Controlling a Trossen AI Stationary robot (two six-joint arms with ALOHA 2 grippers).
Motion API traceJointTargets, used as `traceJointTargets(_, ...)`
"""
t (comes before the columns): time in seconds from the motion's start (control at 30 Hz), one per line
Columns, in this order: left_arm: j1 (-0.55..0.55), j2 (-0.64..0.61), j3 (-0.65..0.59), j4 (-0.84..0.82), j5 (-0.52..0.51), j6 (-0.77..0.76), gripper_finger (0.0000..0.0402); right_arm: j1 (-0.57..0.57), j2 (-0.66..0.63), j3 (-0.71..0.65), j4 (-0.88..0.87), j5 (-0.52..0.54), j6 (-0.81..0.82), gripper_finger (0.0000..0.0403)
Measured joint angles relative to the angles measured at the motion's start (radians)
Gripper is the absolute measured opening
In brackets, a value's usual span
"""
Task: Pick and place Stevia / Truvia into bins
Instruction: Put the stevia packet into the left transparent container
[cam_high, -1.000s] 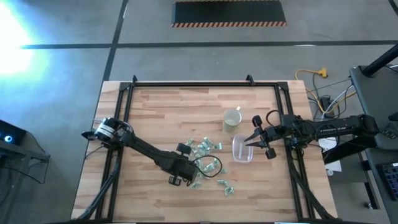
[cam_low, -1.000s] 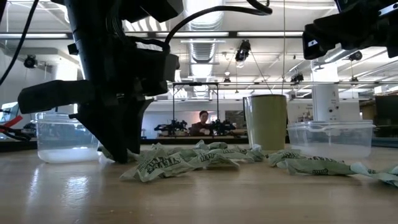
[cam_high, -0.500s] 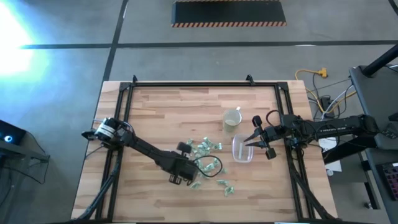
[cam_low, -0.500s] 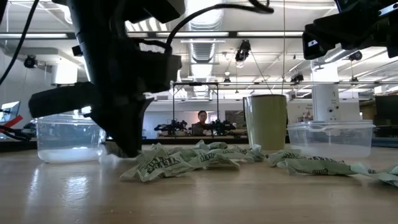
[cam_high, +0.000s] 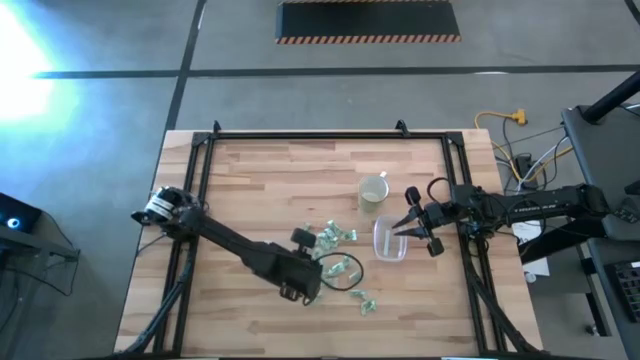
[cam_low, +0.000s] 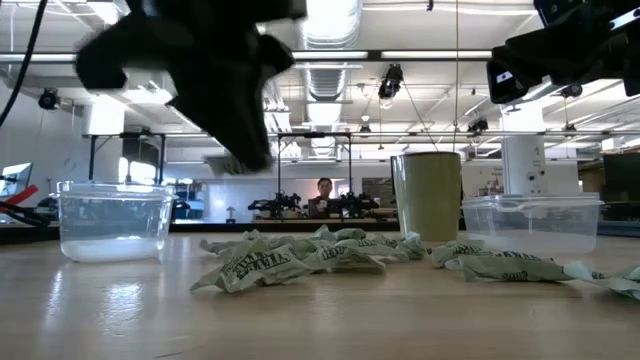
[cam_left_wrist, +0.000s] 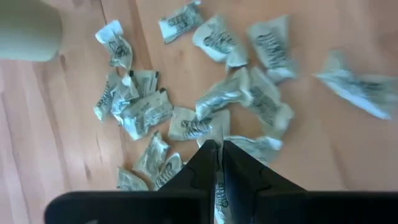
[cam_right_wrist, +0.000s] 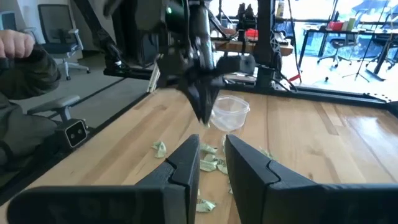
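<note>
Pale green and white Stevia packets (cam_high: 330, 240) lie loose on the wooden table, in a heap (cam_low: 300, 258) (cam_left_wrist: 217, 99). My left gripper (cam_left_wrist: 218, 152) hangs above the heap's left end (cam_low: 245, 160), shut on one packet. The round clear bin (cam_low: 110, 220) (cam_right_wrist: 230, 112) stands beyond it; in the high view the left arm hides it. The rounded-rectangular bin (cam_high: 390, 240) (cam_low: 530, 225) stands right of the heap. My right gripper (cam_right_wrist: 211, 165) is open and holds nothing, level at that bin's right side (cam_high: 410, 225). My left gripper pinches one Stevia packet between its two fingers; a printed strip of paper (cam_left_wrist: 218, 190) shows in the slit between them. The fingers slant down from the table's left. The packet is lifted clear of the table; which part of it is held is hidden by the fingers.
A cream mug (cam_high: 373, 190) (cam_low: 430, 195) stands behind the rectangular bin. A few packets (cam_high: 365, 300) lie apart toward the near edge. A black frame (cam_high: 300, 135) borders the table. A person's sleeve (cam_right_wrist: 25, 74) shows beyond the table.
My left gripper has risen from the table at the heap's left end and drifted slightly toward the right edge, tipping more level. It now hangs well above the packets, which lie as before.
</note>
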Motion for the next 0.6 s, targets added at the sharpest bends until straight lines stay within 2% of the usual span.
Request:
traceJointTargets(0.13, -0.039, -0.06, -0.005, -0.058, -0.011, -0.046, 0.0008, 0.0, 0.0, 0.0, 0.0, 0.0, 0.008, 0.0068)
traceJointTargets(0.33, -0.085, -0.113, -0.02, -0.264, -0.079, -0.24, 0.0008, 0.002, 0.0, -0.001, 0.001, 0.0, 0.01, 0.0068)
traceJointTargets(0.6, -0.103, -0.145, -0.135, -0.298, -0.042, -0.355, 0.0008, 0.006, -0.001, -0.001, 0.006, 0.001, 0.01, 0.0068)
